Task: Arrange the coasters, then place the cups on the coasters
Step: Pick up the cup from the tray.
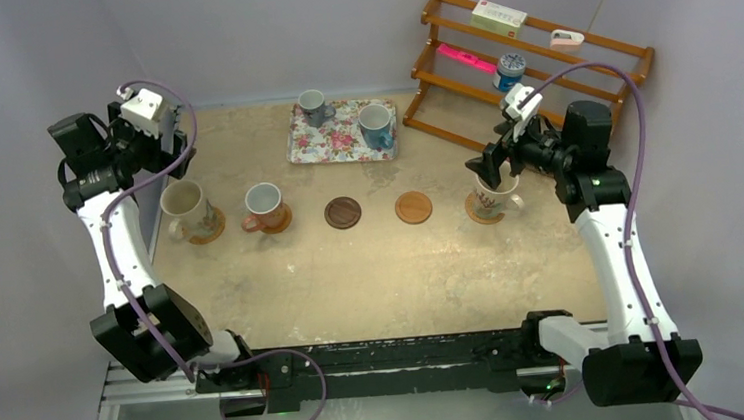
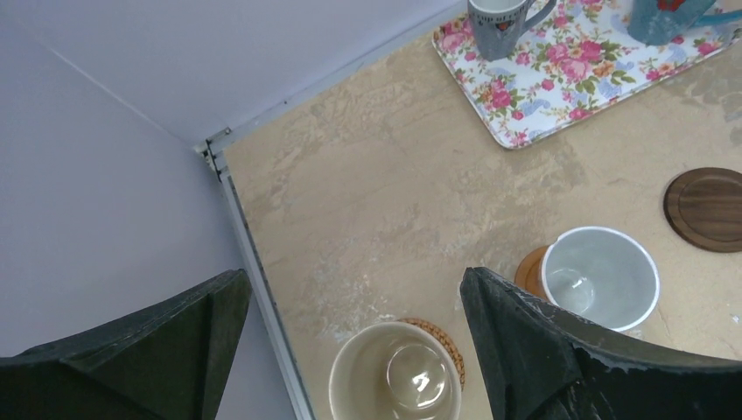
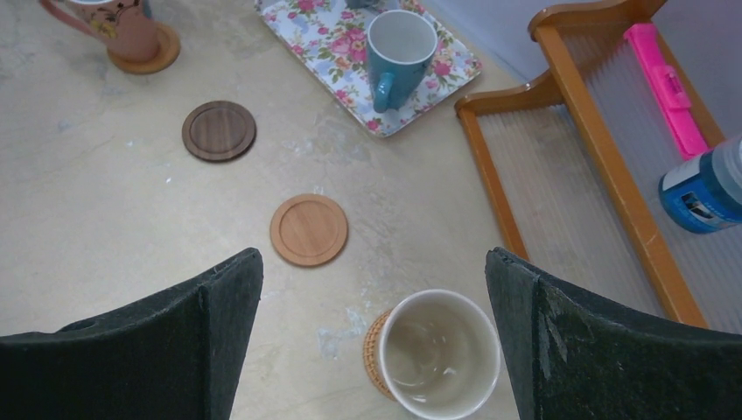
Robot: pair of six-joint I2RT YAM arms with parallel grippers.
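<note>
L gripper [image 2: 357, 346] jaws spread wide, nothing in them, hanging above the left cream cup [image 2: 395, 378], which sits upright on a woven coaster [image 2: 448, 339] at the left end of the row. Just beside it, the reddish-orange cup [image 2: 599, 276] stands on a tan coaster [image 2: 528, 273]. R gripper [image 3: 374, 284] is also wide and empty, over the right cream cup [image 3: 442, 354] on its woven coaster [image 3: 374, 350] at the right end. Btwn them the dark wood coaster [image 3: 219, 130] and the plain tan coaster [image 3: 308, 229] lie bare. Further back is the floral tray [image 3: 325, 42] w/ the light blue cup [image 3: 399, 44] and the small grey-blue cup [image 2: 500, 22] on it. The wooden rack [image 3: 604, 166] is at the back right.
</note>
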